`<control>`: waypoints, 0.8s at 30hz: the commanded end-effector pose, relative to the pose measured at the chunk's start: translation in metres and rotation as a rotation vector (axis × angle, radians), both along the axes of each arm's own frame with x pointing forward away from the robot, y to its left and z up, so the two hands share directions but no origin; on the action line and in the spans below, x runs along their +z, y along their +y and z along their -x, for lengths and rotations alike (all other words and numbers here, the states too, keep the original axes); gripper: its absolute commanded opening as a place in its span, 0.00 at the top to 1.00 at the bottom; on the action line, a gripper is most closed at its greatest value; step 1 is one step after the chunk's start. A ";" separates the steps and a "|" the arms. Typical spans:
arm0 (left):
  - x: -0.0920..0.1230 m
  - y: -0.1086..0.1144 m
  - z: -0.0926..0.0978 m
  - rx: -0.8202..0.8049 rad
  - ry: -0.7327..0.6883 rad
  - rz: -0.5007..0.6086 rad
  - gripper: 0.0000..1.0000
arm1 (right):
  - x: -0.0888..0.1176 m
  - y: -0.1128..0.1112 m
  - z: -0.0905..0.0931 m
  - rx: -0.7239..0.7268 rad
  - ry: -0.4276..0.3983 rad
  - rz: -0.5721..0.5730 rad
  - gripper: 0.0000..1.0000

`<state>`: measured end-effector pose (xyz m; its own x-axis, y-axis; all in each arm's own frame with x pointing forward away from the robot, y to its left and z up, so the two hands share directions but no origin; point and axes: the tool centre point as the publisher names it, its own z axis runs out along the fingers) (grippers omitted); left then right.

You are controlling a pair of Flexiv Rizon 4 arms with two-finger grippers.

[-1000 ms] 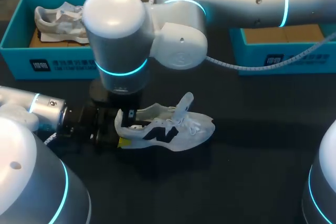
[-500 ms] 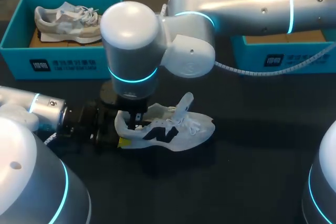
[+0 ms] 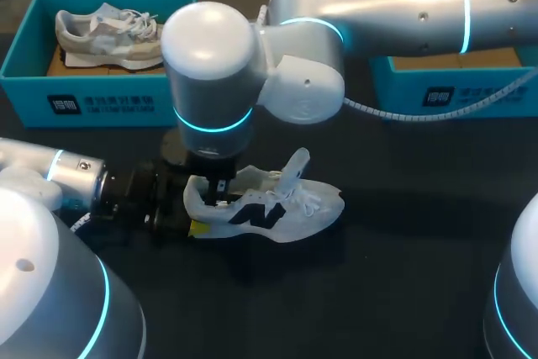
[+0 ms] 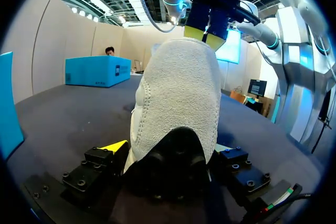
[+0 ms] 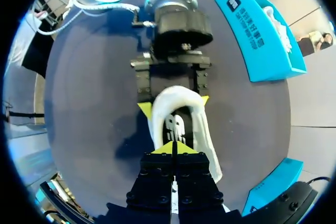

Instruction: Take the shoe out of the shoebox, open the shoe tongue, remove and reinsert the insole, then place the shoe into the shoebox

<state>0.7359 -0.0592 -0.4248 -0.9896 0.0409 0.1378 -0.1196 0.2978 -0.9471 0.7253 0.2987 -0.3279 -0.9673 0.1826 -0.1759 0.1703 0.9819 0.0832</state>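
Note:
A white shoe (image 3: 282, 208) with black side marks stands on its sole on the dark table, its tongue (image 3: 296, 166) raised. My left gripper (image 3: 200, 205) comes in from the left and is shut on the heel (image 4: 178, 93), one yellow tip on each side (image 5: 144, 109). My right gripper (image 3: 220, 195) hangs from above with its yellow tips (image 5: 173, 148) pressed together at the shoe's opening, just over the insole (image 5: 176, 124). In the left wrist view the right gripper (image 4: 206, 24) shows above the heel's top. Whether the tips pinch the insole is hidden.
A blue shoebox (image 3: 92, 107) at the back left holds another pale shoe (image 3: 109, 35). A second blue box (image 3: 454, 90) stands at the back right, behind my right arm. Bare dark table lies in front of and to the right of the shoe.
My right arm shifted to the right and its gripper came down to the shoe's opening, then held still. The left gripper and the shoe have not moved.

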 end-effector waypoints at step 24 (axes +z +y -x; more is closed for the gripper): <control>-0.003 0.000 -0.002 0.002 0.000 -0.002 1.00 | -0.044 -0.028 -0.014 0.047 0.082 0.096 1.00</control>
